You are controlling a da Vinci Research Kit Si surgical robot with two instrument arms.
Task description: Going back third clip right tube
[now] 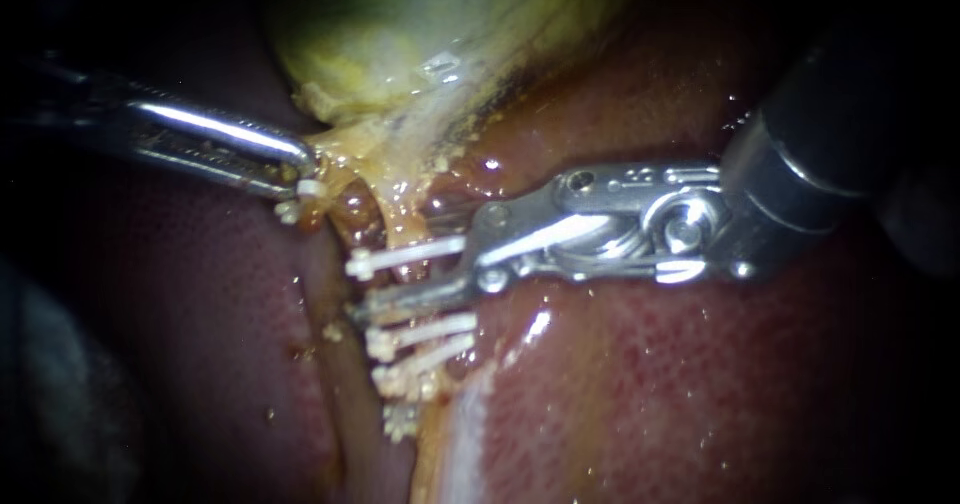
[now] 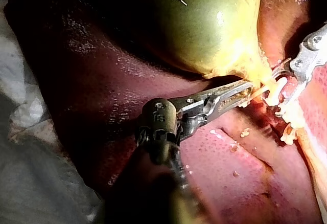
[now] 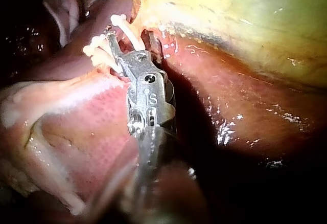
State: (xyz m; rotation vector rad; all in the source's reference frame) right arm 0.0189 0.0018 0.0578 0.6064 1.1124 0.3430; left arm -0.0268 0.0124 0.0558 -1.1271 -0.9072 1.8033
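Jaws of the right instrument [image 1: 358, 288] stand apart, with a gap showing between them and tissue of the right tube [image 1: 402, 232] lying in that gap. Its shaft comes in from 2 o'clock, and the tip points toward 9 o'clock near the centre of the endoscope view. The upper jaw lies along a white clip [image 1: 405, 256] that crosses the tube, while the lower jaw is bare grey metal. Just past the lower jaw, toward 6 o'clock, two more white clips [image 1: 420, 328] sit side by side across the same tube. A further pale clip [image 1: 400, 422] sits beyond them.

The left instrument [image 1: 300, 169] enters from 9 o'clock. Its jaws are clamped on the yellow tissue where the gallbladder [image 1: 420, 14] narrows, at about 10 o'clock from the clips. Small white bits [image 1: 310, 189] sit just beside its tip. The gallbladder fills 12 o'clock, and the liver [image 1: 650, 384] spreads from 3 to 8 o'clock.

In the left wrist view those jaws pinch the gallbladder's narrow yellow end, and the right instrument lies just ahead among the clips. In the right wrist view the right instrument's tip is buried among white clips, with the gallbladder beyond it.
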